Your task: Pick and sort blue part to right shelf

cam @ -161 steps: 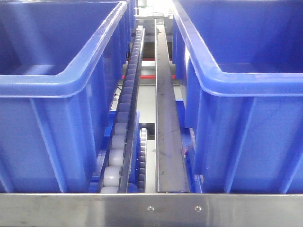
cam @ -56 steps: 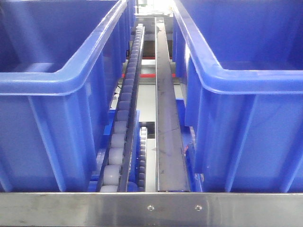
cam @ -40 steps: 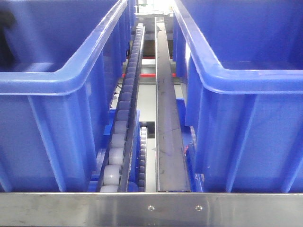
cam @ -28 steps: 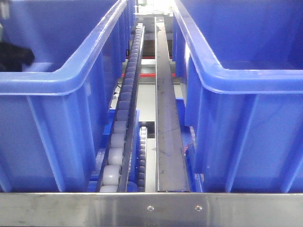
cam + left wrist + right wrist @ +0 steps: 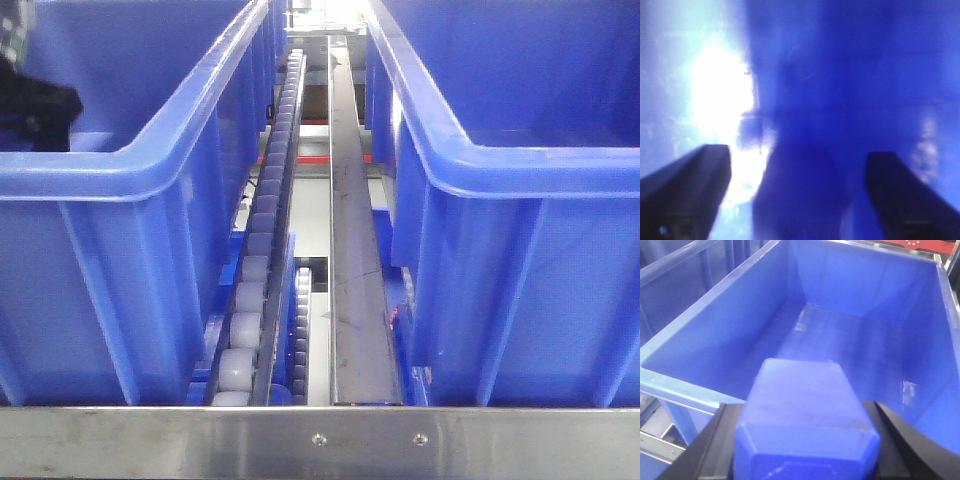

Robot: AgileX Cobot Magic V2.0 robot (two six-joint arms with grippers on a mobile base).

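blue part (image 5: 805,415) sits clamped between the dark fingers (image 5: 710,447) of the right gripper (image 5: 807,450), hanging over an open blue bin (image 5: 740,325). left gripper (image 5: 797,195) has its fingers spread wide with nothing between them, close to a blurred blue surface (image 5: 865,75). front view shows a dark bit of arm (image 5: 40,110) inside a second bin (image 5: 150,170) at far left.

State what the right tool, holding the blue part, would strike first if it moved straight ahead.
Probably the bare inner floor of the open blue plastic bin ahead of the right tool and its blue hexagonal plastic block; depth is unclear.
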